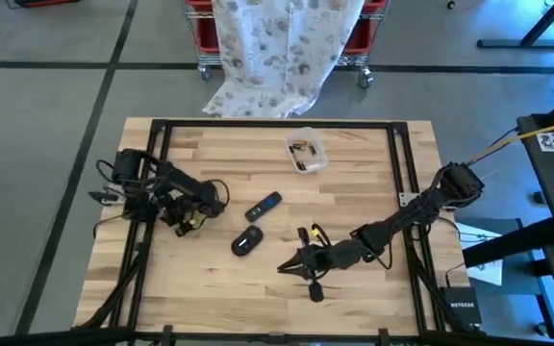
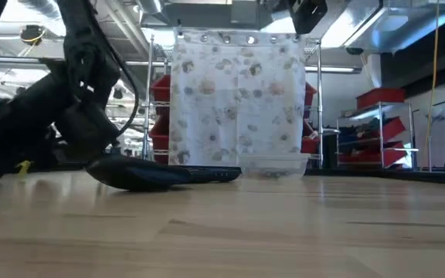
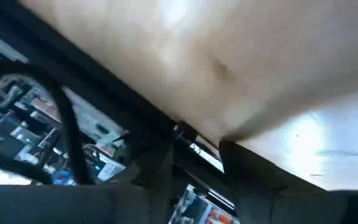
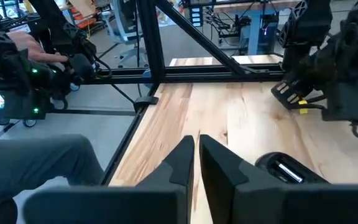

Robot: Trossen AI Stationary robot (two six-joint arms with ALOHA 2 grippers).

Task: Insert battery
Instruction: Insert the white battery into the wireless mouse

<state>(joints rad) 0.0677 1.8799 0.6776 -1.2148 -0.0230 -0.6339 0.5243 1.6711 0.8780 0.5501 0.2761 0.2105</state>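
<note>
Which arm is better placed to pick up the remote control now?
Probably the left. The left claw rests near the table's left side, with the remote control a short way off. The right claw, fingers together, is at the front, nearer the black mouse.

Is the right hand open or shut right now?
Shut and empty. In the right wrist view the right hand shows its two fingers nearly touching, with nothing between them, low over the wooden table.

On the table point(image 1: 219, 154), the container point(image 1: 307, 151) sits near the far edge, the remote point(image 1: 264, 206) and mouse point(image 1: 247, 241) at centre, between the left gripper point(image 1: 187, 227) and right gripper point(image 1: 287, 269).
</note>
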